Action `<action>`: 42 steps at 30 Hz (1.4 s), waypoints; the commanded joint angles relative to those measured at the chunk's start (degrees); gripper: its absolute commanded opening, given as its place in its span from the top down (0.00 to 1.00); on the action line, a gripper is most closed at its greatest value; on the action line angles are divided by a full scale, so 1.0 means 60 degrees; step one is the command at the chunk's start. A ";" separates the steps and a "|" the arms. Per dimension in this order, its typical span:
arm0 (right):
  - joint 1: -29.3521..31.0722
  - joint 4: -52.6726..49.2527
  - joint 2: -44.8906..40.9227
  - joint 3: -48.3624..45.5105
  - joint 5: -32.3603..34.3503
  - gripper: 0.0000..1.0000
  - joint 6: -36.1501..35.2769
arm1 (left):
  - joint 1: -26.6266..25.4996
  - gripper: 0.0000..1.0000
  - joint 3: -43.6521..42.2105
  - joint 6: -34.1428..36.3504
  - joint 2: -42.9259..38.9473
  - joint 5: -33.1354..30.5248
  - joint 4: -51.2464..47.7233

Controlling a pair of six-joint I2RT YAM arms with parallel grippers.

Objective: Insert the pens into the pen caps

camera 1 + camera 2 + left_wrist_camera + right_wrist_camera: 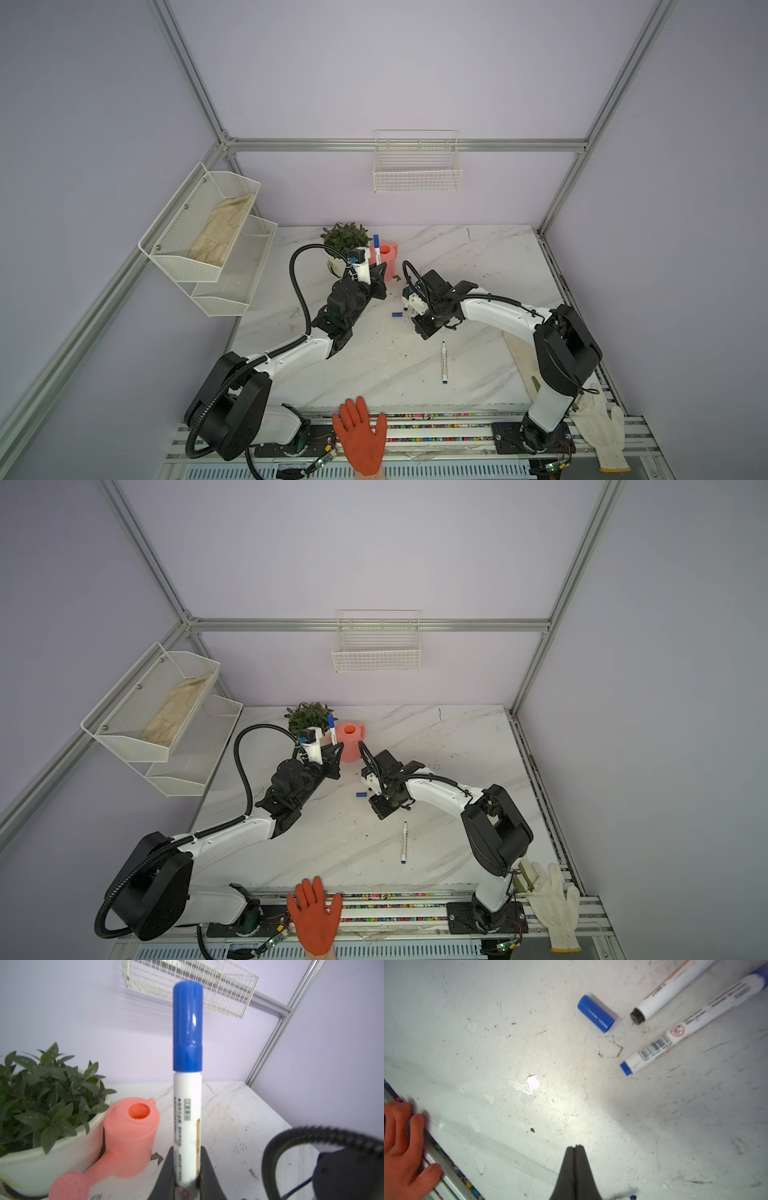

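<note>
My left gripper (pixel 187 1149) is shut on a white pen (pixel 187 1115) and holds it upright, a blue cap (pixel 188 1026) seated on its top end. Both top views show this pen (pixel 376 249) (pixel 331 728) raised beside the pink watering can. My right gripper (pixel 575 1147) is shut with nothing in it, low over the table. Ahead of it lie a loose blue pen cap (pixel 596 1013) (pixel 397 315) (pixel 361 795), a black-ended pen (pixel 664 995) and a blue-ended pen (pixel 685 1028). Another pen (pixel 444 362) (pixel 404 842) lies uncapped nearer the front.
A potted plant (pixel 345 239) and a pink watering can (pixel 388 255) (pixel 131 1132) stand at the back, close to the left gripper. An orange-gloved hand (pixel 359 432) (pixel 400 1147) rests on the front rail. A white glove (pixel 598 428) lies at the front right.
</note>
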 commanded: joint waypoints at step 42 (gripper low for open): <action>-0.1199 0.5290 -0.2143 0.0014 -0.1931 0.71 0.2123 | -0.1106 1.00 0.0085 -0.1003 0.0913 0.1680 -0.0548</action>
